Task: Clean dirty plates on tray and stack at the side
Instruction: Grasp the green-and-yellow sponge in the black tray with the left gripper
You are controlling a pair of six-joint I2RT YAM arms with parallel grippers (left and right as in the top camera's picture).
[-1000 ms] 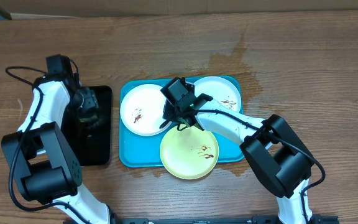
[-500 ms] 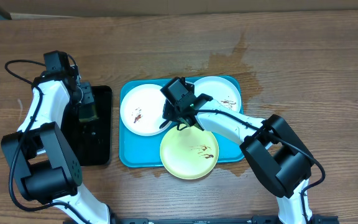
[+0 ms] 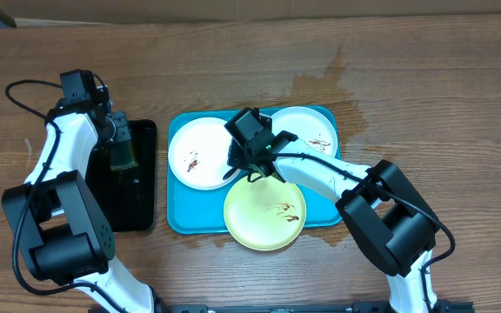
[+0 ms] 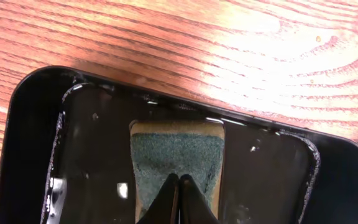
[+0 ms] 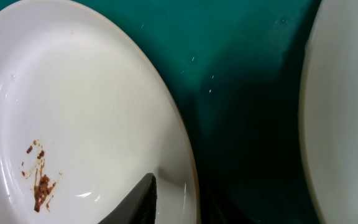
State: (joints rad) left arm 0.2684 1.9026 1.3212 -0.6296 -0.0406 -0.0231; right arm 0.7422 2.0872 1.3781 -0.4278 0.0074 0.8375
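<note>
Showing brown smears, white plate (image 3: 197, 149), second white plate (image 3: 310, 129), yellow-green plate (image 3: 263, 219), turquoise tray (image 3: 190, 210).

We spotted a green-faced sponge (image 4: 178, 149) in the glossy black tray (image 4: 33, 137), and over on the wooden table (image 3: 442, 96), a damp stain (image 3: 320, 83).

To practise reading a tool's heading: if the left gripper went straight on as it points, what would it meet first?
The green sponge in the black tray; the left gripper points down at it, its shut tips perhaps already touching.
</note>
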